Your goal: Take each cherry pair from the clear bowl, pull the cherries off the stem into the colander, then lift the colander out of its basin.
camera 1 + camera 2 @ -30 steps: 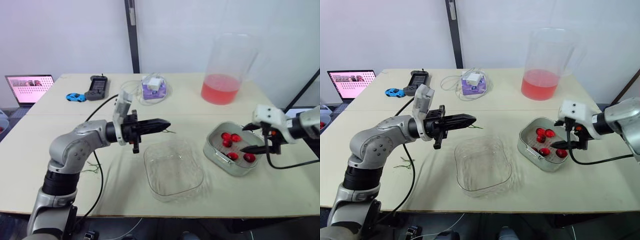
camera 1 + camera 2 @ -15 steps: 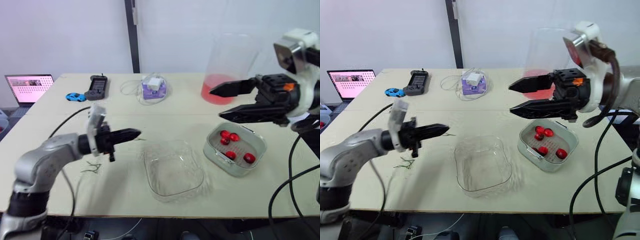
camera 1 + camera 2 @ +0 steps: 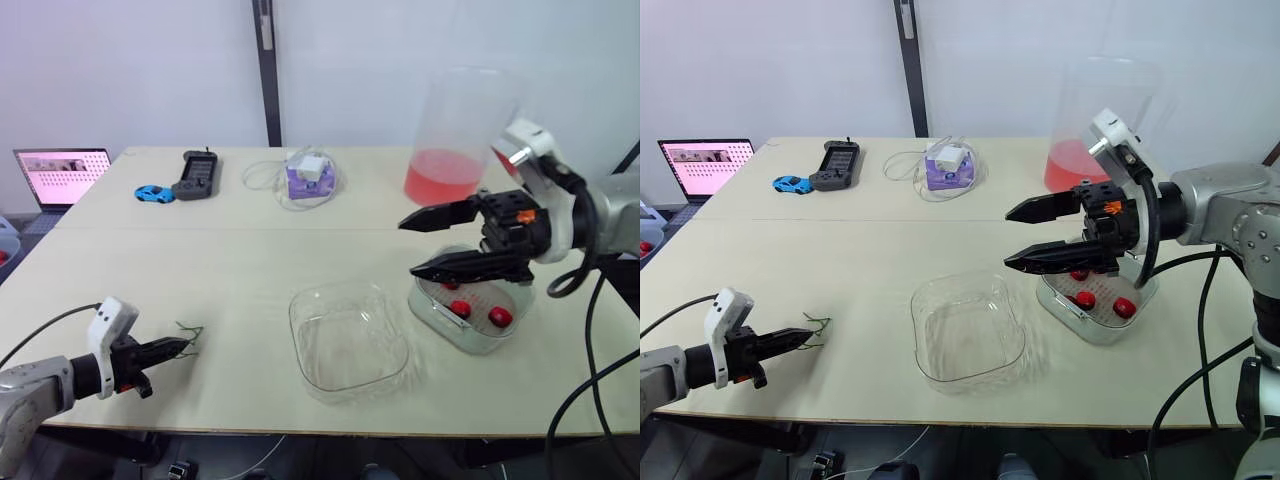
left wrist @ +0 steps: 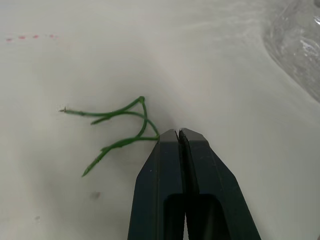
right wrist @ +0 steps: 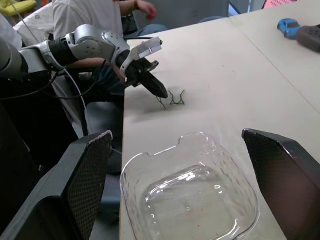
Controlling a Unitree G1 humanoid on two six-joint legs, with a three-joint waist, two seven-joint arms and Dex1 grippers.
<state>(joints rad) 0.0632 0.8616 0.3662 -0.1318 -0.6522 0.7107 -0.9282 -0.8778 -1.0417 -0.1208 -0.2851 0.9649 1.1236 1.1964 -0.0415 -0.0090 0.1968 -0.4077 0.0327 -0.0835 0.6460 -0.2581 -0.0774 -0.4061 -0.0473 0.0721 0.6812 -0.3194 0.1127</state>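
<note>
Entry: stemming looking done, lift not yet begun.
R gripper (image 3: 408, 249), fingers spread wide, is hovering over colander (image 3: 480, 298) w/ cherries (image 3: 462, 309), sitting in basin (image 3: 428, 303) at 3 o'clock of clear bowl (image 3: 347, 340), now empty. L gripper (image 4: 178, 132), fingers pressed together on nothing, is pointing at stems (image 4: 120, 127) at 9 o'clock. Risk: one-sided rim grip tilting colander, spilling cherries, or dragging basin up too.
</note>
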